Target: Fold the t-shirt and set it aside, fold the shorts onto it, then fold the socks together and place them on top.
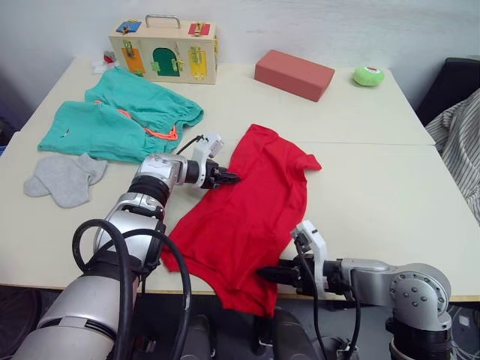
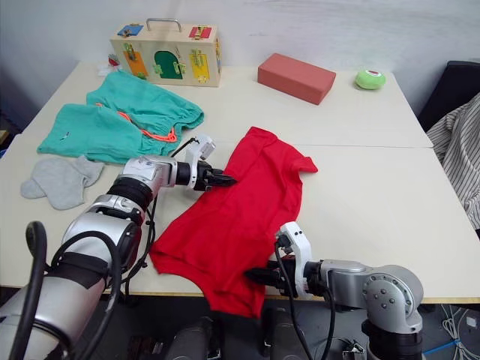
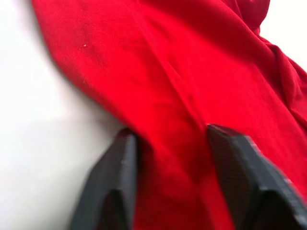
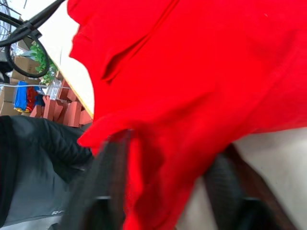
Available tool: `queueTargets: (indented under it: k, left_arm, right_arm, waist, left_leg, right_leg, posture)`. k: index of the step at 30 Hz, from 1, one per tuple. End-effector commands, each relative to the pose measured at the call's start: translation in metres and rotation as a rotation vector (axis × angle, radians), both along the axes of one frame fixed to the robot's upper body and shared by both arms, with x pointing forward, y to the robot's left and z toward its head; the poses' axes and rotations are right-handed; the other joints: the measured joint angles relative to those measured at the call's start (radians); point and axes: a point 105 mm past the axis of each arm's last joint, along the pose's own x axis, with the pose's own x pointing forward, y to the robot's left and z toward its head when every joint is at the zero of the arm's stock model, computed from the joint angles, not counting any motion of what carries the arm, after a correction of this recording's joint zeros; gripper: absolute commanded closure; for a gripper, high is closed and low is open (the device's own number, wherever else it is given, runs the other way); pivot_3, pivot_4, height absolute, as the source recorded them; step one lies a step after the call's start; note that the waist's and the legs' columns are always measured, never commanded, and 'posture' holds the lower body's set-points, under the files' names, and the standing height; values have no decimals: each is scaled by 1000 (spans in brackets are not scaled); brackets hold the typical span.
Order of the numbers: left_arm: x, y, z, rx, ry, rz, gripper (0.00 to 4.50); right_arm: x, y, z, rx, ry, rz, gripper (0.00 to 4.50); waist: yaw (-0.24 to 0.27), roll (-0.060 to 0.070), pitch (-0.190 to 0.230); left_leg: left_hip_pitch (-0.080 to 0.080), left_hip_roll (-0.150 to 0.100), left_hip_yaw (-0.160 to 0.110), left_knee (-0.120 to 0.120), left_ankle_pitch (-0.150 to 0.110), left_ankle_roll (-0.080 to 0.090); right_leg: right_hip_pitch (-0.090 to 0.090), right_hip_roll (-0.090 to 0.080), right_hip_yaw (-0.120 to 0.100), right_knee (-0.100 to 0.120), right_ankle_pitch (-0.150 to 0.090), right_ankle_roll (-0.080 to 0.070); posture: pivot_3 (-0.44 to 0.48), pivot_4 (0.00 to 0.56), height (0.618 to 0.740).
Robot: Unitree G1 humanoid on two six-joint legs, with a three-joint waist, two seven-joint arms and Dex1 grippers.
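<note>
The red t-shirt (image 1: 255,210) lies crumpled and slanted across the middle of the table (image 1: 375,187), its lower end hanging over the front edge. My left gripper (image 1: 231,178) is at the shirt's left edge, open, with a fold of red cloth (image 3: 177,143) between its fingers (image 3: 115,182). My right gripper (image 1: 264,274) is at the shirt's lower hem by the front edge, open, with red cloth (image 4: 172,158) between its fingers. The teal shorts (image 1: 120,120) lie spread at the back left. The grey socks (image 1: 66,178) rest in front of them, near the left edge.
A wooden latch box (image 1: 163,51) stands at the back, with a salmon block (image 1: 294,73) and a small green object (image 1: 368,75) to its right. Striped grey-white fabric (image 1: 461,142) hangs beyond the table's right side. Bare tabletop stretches right of the shirt.
</note>
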Motion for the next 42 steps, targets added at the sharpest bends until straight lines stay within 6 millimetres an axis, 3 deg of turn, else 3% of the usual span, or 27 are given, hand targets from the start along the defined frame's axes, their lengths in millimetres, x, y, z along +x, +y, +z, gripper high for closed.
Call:
queueTargets:
  k: [1,3,4,12,20,26,29,36,39,42]
  left_arm:
    - [-4,6,-15,-11,55,37,3740]
    - [-4,9,-19,-44,73,65,4366]
    - [-5,10,-20,-54,81,70,4440]
    - [-13,27,-25,-157,76,177,4440]
    - [-39,50,-15,-225,-8,387,4440]
    - [-72,72,-20,-206,-118,579,4440]
    - [-77,77,-20,-219,-156,647,4440]
    - [-80,77,-22,-133,-271,559,4440]
    - [-81,86,-22,-107,-293,506,3797]
    - [-88,102,-18,-29,-334,425,2860]
  right_arm:
    - [-5,-4,0,-6,9,25,3845]
    - [-4,-8,2,-13,6,28,4495]
    - [-3,-10,3,-14,4,29,4500]
    - [7,-34,10,-82,-8,58,4500]
    - [40,-62,14,-191,-60,64,4500]
    - [71,-64,12,-240,-140,122,4500]
    - [75,-60,14,-227,-159,173,4500]
    - [79,-59,14,-203,-163,186,4500]
    - [77,-65,23,-183,-237,181,3766]
    - [66,-78,31,-198,-342,227,2758]
  waist:
    - [0,0,0]
    - [0,0,0]
    - [0,0,0]
    - [-7,0,0]
    - [-25,0,0]
    - [-30,0,0]
    - [-21,0,0]
    - [-13,0,0]
    - [-10,1,0]
    - [0,3,2]
  left_leg:
    - [0,0,0,0,0,0]
    - [0,0,0,0,0,0]
    - [0,0,0,0,0,1]
    - [1,0,1,0,0,1]
    - [2,1,2,0,0,-1]
    - [5,1,5,-1,1,-2]
    - [9,2,4,-1,1,-2]
    - [15,2,2,-2,-4,-3]
    - [15,3,2,-2,-5,-3]
    - [14,3,2,-2,-5,-3]
  right_leg:
    - [0,0,0,0,0,0]
    - [0,0,0,-1,0,0]
    - [0,0,0,-1,0,0]
    - [0,0,2,0,0,0]
    - [0,0,3,1,0,0]
    - [1,0,6,2,0,0]
    - [5,0,5,1,0,0]
    - [14,0,3,-2,0,0]
    - [13,0,3,-3,0,0]
    - [13,0,3,-4,0,-1]
  posture:
    - [0,150,740]
    - [0,150,740]
    - [0,150,740]
    - [0,150,740]
    - [0,150,740]
    - [0,150,740]
    - [0,150,740]
    - [0,150,740]
    - [0,150,740]
    - [0,150,740]
